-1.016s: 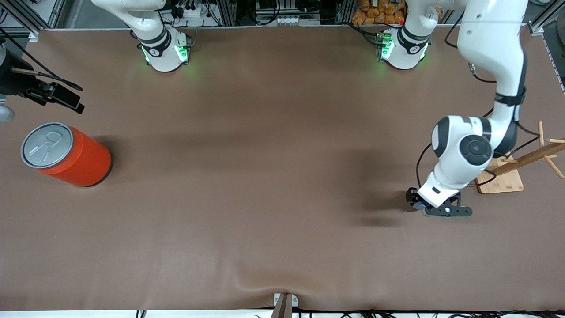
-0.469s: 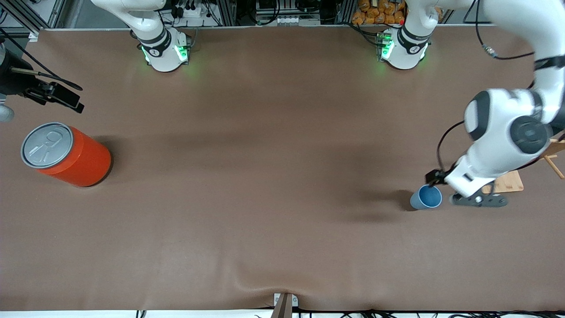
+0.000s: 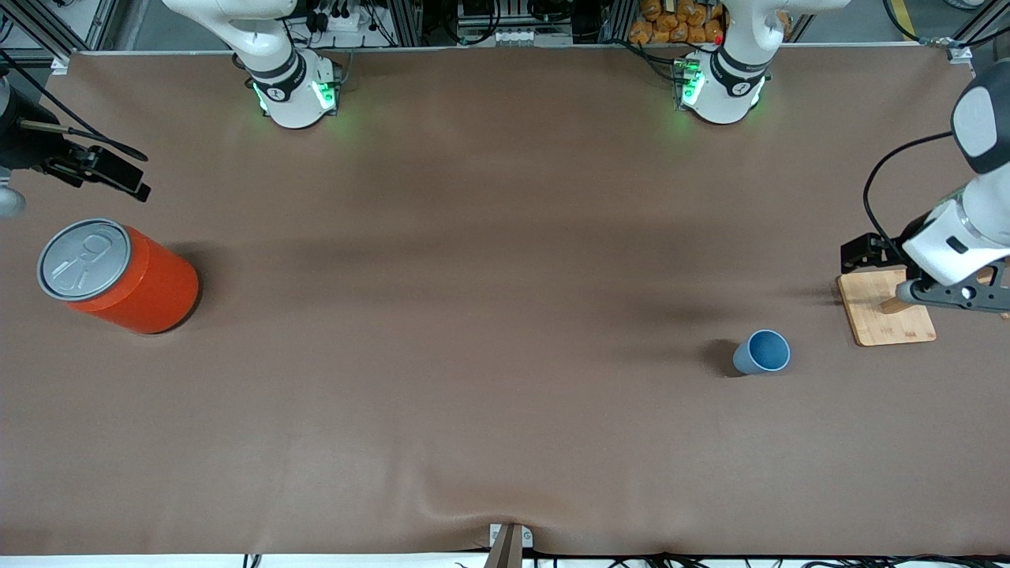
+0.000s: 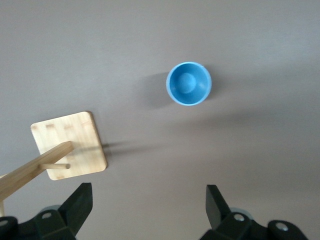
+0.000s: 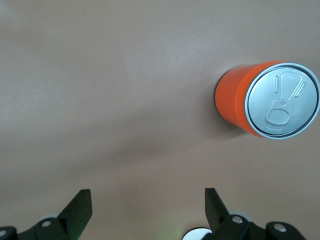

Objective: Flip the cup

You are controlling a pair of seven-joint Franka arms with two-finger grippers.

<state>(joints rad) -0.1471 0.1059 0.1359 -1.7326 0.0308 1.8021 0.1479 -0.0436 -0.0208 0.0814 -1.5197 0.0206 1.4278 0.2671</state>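
At the left edge of the front frame, upper part, you see the right gripper (image 3: pixel 102 175) up in the air at the right arm's end of the table, waiting. Its jaws stand wide in its wrist view, with bare brown table (image 3: pixel 473 276) between them and nothing held. Just below it in the front frame stands the orange can (image 3: pixel 118 276), upright, its grey pull-tab lid facing up; the right wrist view shows it too (image 5: pixel 267 100).

Moving across, the middle of the frame is plain tabletop.

In the lower right of the front frame you find the cup (image 3: pixel 762 353), light blue, standing upright with its mouth up and darker inside showing. It stands alone, nothing touching it.

Further right lies the wooden stand (image 3: pixel 888 315), its square base flat on the table. Over that base hangs the left gripper (image 3: pixel 919 276), jaws wide and empty, well apart from the cup.
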